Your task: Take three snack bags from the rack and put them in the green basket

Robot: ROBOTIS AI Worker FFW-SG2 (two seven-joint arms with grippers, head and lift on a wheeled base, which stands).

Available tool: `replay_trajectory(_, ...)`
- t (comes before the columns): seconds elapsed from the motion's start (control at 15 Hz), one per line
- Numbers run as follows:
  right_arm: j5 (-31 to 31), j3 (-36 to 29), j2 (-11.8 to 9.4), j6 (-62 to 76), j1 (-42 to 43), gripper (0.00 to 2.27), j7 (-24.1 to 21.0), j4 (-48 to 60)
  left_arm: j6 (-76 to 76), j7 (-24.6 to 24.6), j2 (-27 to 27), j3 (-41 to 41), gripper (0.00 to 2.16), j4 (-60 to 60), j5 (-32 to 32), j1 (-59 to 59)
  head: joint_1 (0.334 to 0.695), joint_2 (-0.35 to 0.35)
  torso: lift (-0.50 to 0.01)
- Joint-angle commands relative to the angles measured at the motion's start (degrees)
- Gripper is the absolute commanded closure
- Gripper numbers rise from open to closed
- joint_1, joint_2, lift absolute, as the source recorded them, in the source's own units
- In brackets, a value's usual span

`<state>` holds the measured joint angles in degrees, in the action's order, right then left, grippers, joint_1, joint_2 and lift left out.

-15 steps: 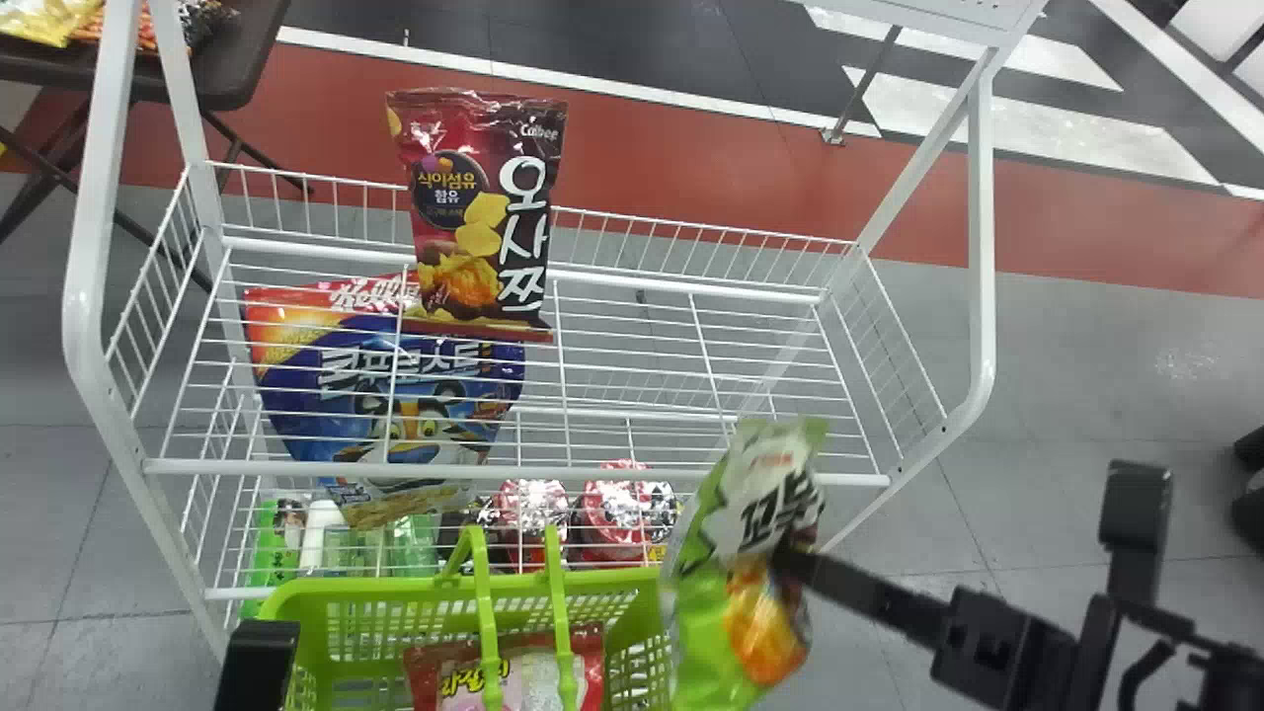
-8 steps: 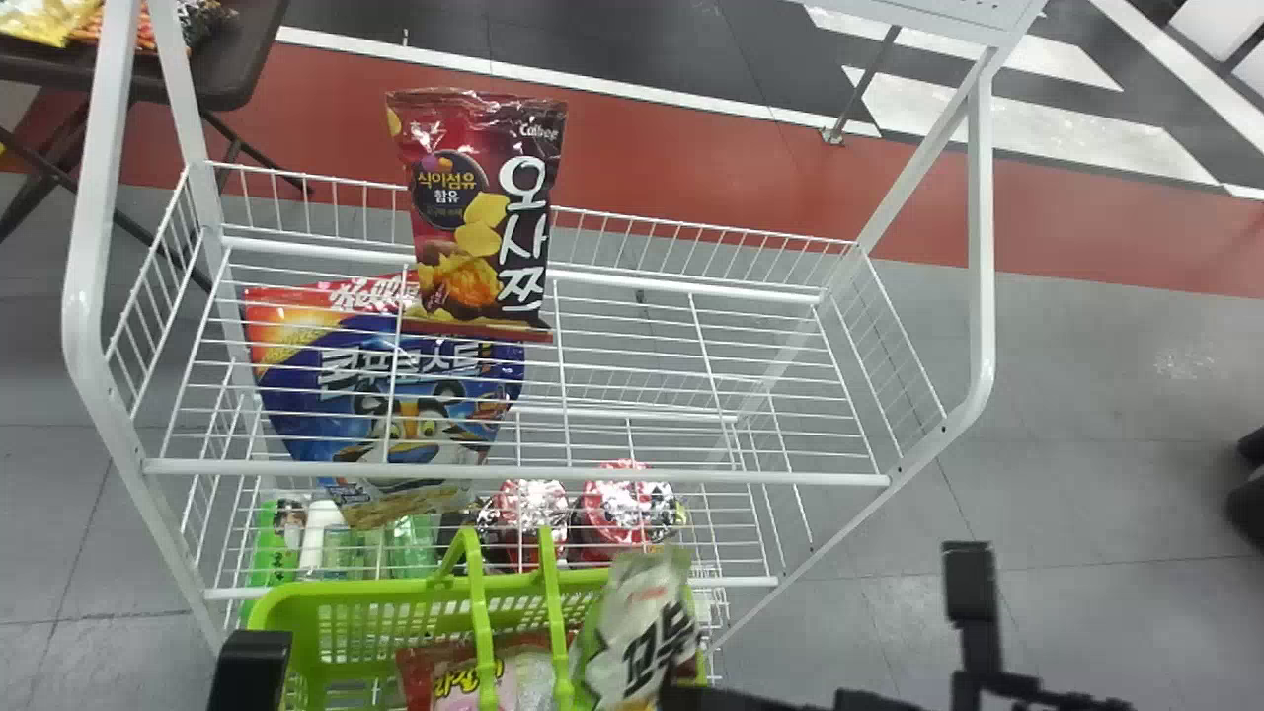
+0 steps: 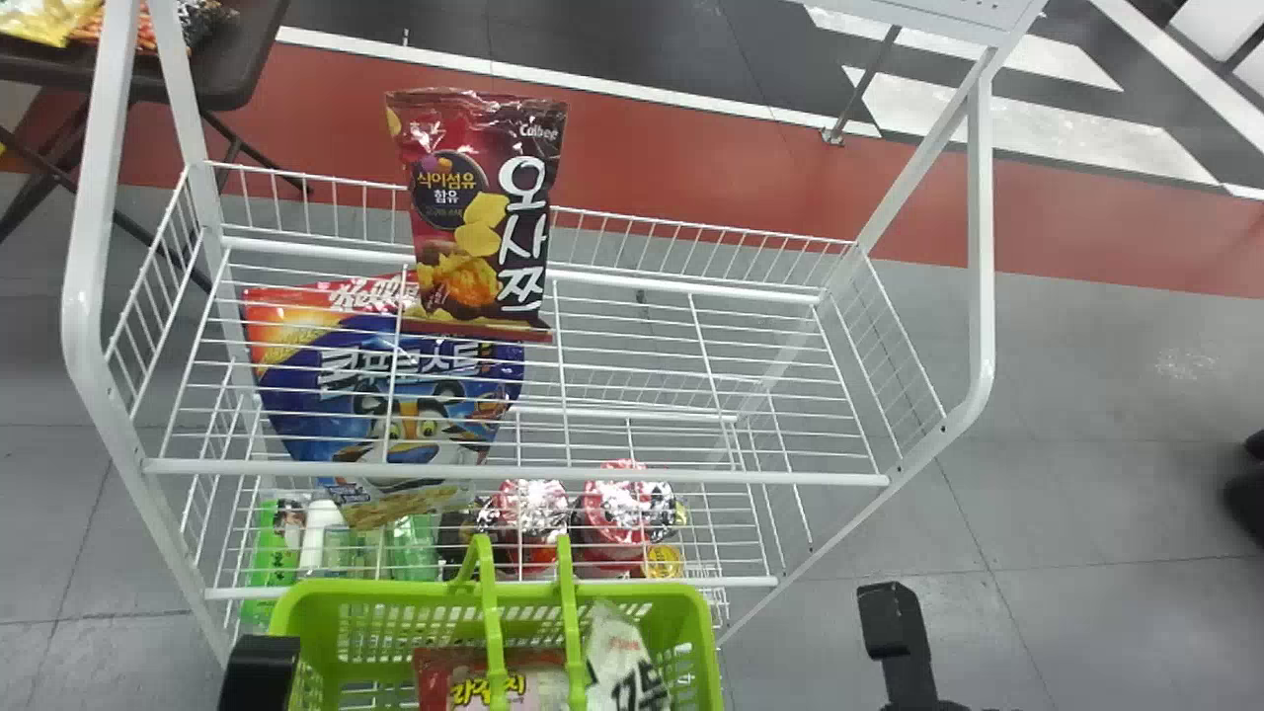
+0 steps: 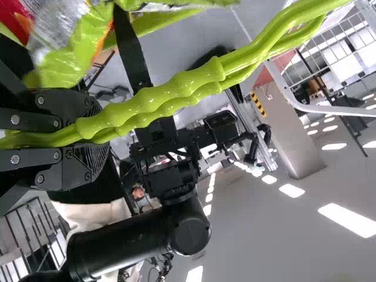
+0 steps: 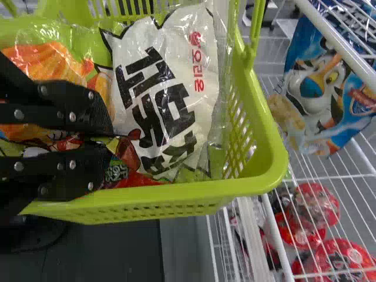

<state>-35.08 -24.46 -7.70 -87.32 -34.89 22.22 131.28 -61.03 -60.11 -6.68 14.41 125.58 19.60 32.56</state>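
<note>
At the bottom left of the head view, the dark body of my left gripper [image 3: 259, 671] stands beside the green basket [image 3: 395, 590]. In the left wrist view my left gripper [image 4: 97, 140] is shut on the basket's paired handles [image 4: 158, 103]. My right gripper [image 3: 901, 647] shows its wrist part right of the basket. Seen from its own wrist, the right gripper [image 5: 111, 140] is letting go of the green-and-white snack bag [image 5: 167, 94] inside the basket. A red-and-pink bag [image 3: 444, 681] lies in the basket. A maroon snack bag [image 3: 484, 217] stands on the rack's upper shelf.
The white wire rack [image 3: 513, 472] stands behind the basket. Below its upper shelf are a blue cereal bag [image 3: 395, 395], red-lidded cups [image 3: 617, 509] and green bottles [image 3: 272, 553]. A dark table [image 3: 222, 74] with more bags is at the far left.
The green-and-white bag has moved left and down with my right gripper, from the basket's right side into it. The basket has shifted slightly.
</note>
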Motion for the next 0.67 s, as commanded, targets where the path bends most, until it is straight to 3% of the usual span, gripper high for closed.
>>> replay_trajectory(0.0,0.63,0.29,0.32,10.54,-2.47,0.04,1.07,2.49,0.43,-0.01,0.0,-0.17,1.7,0.11,0.0,0.31,0.695,-0.35,-0.007)
replay_trajectory(0.2,4.06,3.01,1.29,33.21,-5.46,0.05,7.23,4.24,0.6,0.17,0.17,-0.17,1.7,0.02,-0.18,0.22,0.695,-0.35,-0.007)
replay_trajectory(0.33,8.01,7.49,1.38,54.66,-7.92,0.05,7.14,4.07,0.6,0.17,0.26,-0.26,1.7,0.02,-0.18,0.22,0.695,-0.35,-0.007)
replay_trajectory(0.47,14.78,14.44,1.38,71.88,-9.32,0.06,3.89,4.24,0.6,-0.01,0.35,-0.52,1.7,0.02,-0.18,0.22,0.695,-0.35,-0.007)
replay_trajectory(0.6,20.67,20.59,0.94,74.17,-9.68,0.06,-3.06,6.0,0.78,-0.1,0.35,-0.7,1.7,0.02,-0.09,0.48,0.695,-0.35,-0.007)
